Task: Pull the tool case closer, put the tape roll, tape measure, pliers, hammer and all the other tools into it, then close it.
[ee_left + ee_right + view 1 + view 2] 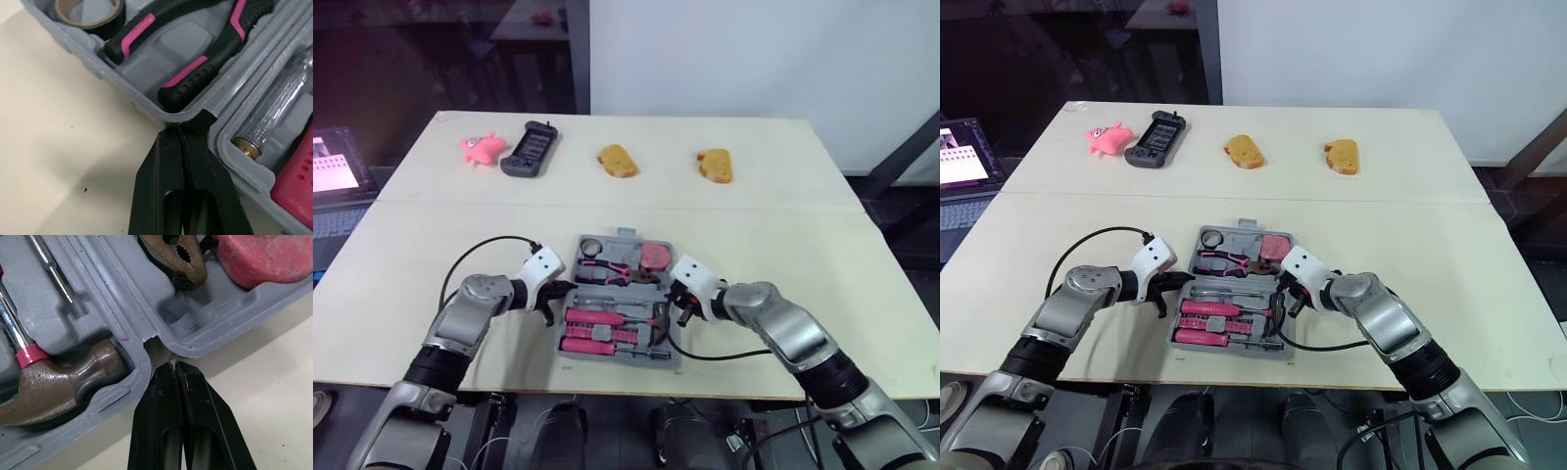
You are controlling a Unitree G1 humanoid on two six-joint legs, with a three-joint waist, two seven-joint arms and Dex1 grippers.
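The grey tool case [570, 360] lies open and flat near the table's front edge. Its far half holds the tape roll [589, 247], the pink-and-black pliers [607, 269] and the pink tape measure [654, 256]. Its near half holds the hammer [661, 318] and a pink-handled screwdriver [592, 318]. My left gripper [180, 129] is shut, with its tips at the notch between the two halves on the case's left side. My right gripper [173, 366] is shut too, and its tips sit at the matching notch on the right side, beside the hammer head [58, 387].
Along the table's far side lie a pink toy [481, 148], a black handheld device [530, 149] and two bread pieces [618, 161] [716, 164]. A laptop [337, 171] stands off the table's left. The case's near edge is close to the table's front edge.
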